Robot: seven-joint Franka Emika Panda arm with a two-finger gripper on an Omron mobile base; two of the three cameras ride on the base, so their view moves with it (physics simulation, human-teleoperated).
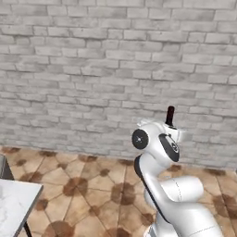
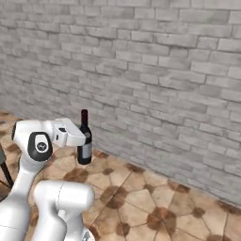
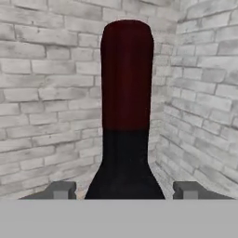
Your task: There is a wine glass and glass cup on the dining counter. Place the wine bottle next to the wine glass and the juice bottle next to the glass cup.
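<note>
My gripper (image 2: 83, 140) is shut on the wine bottle (image 2: 84, 141), a near-black bottle with a dark red capsule and a pale label, and holds it upright above the tiled floor. In the hand view the bottle's neck (image 3: 126, 93) rises straight up between the two fingertips (image 3: 60, 190), with the gripper (image 3: 125, 191) closed on its shoulder. From the left base view just the red-capped neck (image 1: 170, 115) sticks up behind my white hand. The wine glass, glass cup and juice bottle are out of view.
A grey brick wall (image 1: 92, 69) stands close ahead, meeting a second wall at a corner (image 3: 174, 93). Brown tiled floor (image 2: 141, 197) spreads below. A corner of a white marble top on a dark leg (image 1: 14, 206) shows at the lower left.
</note>
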